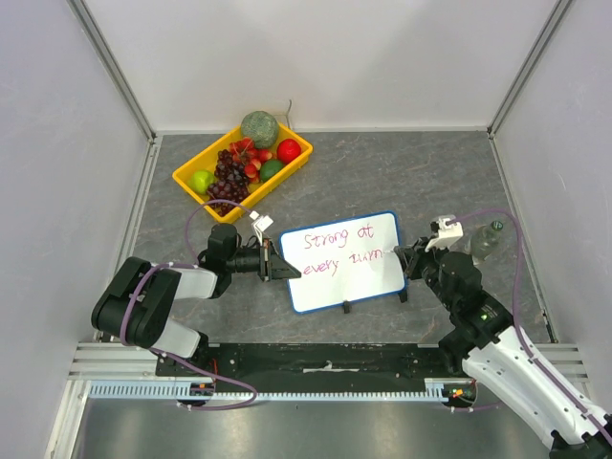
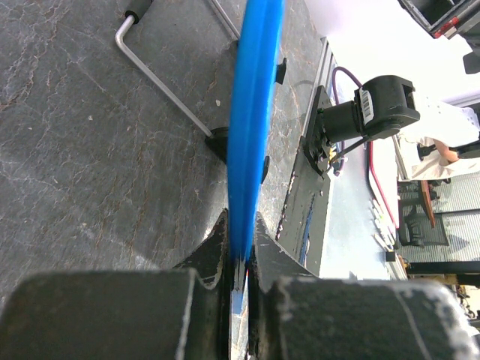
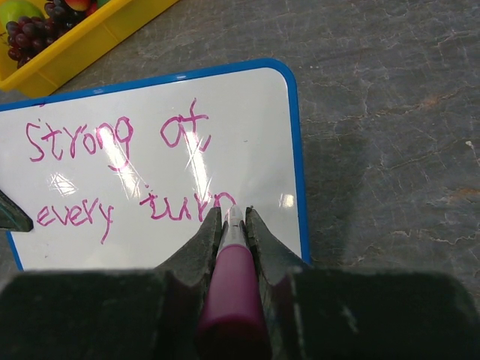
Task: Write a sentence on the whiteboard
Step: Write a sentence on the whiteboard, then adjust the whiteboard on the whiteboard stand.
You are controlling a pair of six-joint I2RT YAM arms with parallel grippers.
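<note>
The whiteboard (image 1: pixel 368 279), white with a blue rim, stands tilted on the grey table mat in the middle. The sentence (image 1: pixel 337 251) is in pink-red marker, two lines reading "Strong at every turn" (image 3: pixel 120 139). My left gripper (image 1: pixel 279 267) is shut on the board's left edge; the left wrist view shows the blue rim (image 2: pixel 251 135) pinched between the jaws (image 2: pixel 240 247). My right gripper (image 1: pixel 406 260) is shut on a magenta marker (image 3: pixel 232 285). The marker's tip touches the whiteboard (image 3: pixel 255 135) at the last letter of "turn", between the fingertips (image 3: pixel 234 214).
A yellow bin (image 1: pixel 293 166) of fruit sits at the back left, its corner also in the right wrist view (image 3: pixel 90 45). A clear bottle (image 1: pixel 486 239) stands just right of my right arm. The board's wire stand (image 2: pixel 157 82) rests on the mat. Enclosure walls ring the mat.
</note>
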